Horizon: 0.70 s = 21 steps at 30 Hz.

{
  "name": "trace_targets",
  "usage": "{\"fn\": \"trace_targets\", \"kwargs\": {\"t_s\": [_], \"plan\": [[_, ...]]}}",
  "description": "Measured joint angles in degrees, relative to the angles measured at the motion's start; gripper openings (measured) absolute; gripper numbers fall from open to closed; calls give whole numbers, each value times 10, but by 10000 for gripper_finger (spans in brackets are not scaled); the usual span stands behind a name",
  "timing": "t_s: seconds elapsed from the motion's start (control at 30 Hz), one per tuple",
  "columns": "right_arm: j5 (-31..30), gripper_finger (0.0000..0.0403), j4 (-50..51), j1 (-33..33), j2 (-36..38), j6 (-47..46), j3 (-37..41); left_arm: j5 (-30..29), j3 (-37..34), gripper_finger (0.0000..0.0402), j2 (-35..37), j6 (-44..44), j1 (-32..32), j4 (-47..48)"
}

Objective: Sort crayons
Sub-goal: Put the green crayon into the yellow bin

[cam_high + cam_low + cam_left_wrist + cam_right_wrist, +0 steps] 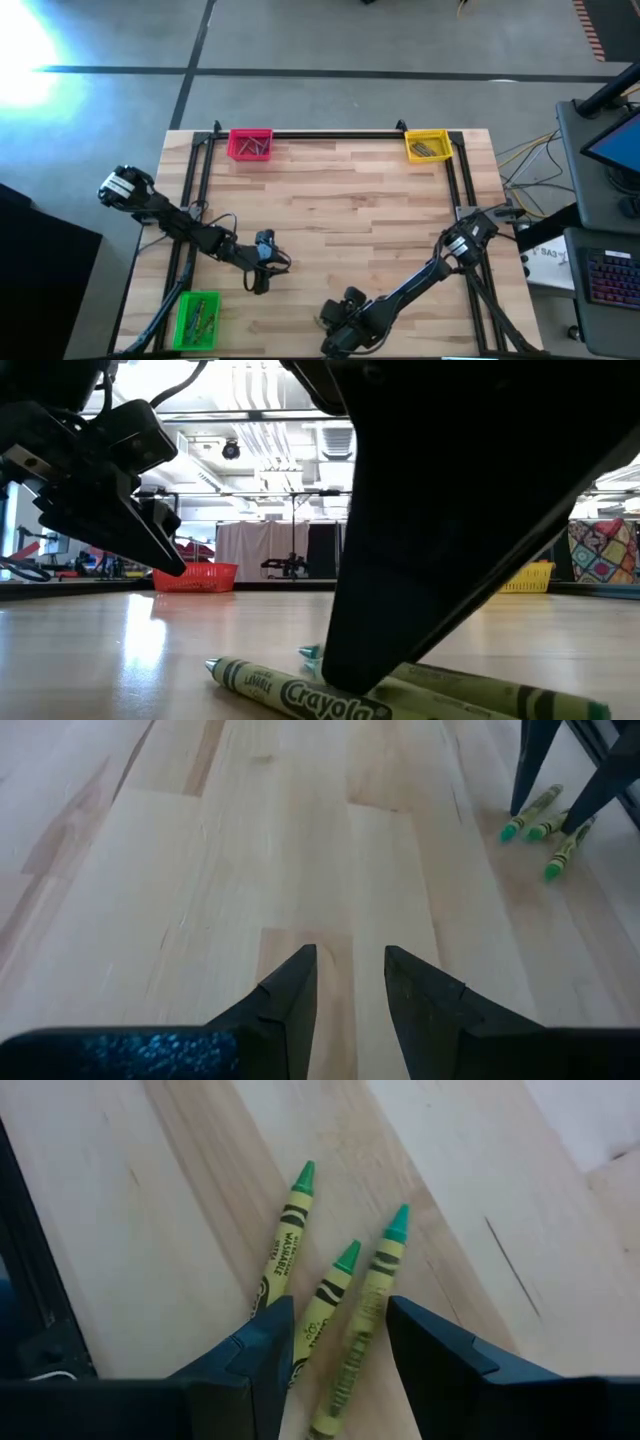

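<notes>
Crayons (340, 1295) — three green ones — lie close together on the table (350, 200), at about 6 o'clock near its front edge in the high view. I see pale wooden planks in strips, with a black frame along the far edge and the sides. Around the table is a grey floor with dark lines. In the low view the room behind has bright ceiling lights, dark curtains and some clutter.

At 11 o'clock on the table stands a pink bin (250, 144), at 1 o'clock a yellow bin (427, 146), at 7 o'clock a green bin (197, 318); each one holds some thin sticks, too small for me to tell more.

My right gripper (340, 1350) hangs just over the three crayons, fingers spread, with the two right-hand crayons running between them. It pinches nothing. In the low view this arm blocks most of the picture, and the crayons show under it.

My left gripper (350, 982) is at 8 o'clock, fingers partly apart and empty, over bare wood — well apart from the crayons.
</notes>
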<state>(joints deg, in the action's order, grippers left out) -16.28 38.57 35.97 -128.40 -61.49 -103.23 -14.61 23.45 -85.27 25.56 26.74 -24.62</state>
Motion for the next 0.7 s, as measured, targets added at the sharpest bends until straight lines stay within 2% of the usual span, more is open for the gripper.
{"fn": "trace_targets", "kwargs": {"t_s": [0.1, 0.4, 0.6, 0.7], "plan": [[-3, 157, 12, -1, 0, -4, 3, -1, 2, 102, 0, 0, 0, 0], [-34, 152, 141, -2, 2, -56, 3, -59, 3, 102, 0, 0, -3, -2], [-31, 96, 169, -11, 2, -33, 5, -59, 3, 102, 2, 17, -4, -3], [-9, 67, 168, -22, 3, -12, 10, -59, 3, 102, 10, 22, -4, -3]]}}
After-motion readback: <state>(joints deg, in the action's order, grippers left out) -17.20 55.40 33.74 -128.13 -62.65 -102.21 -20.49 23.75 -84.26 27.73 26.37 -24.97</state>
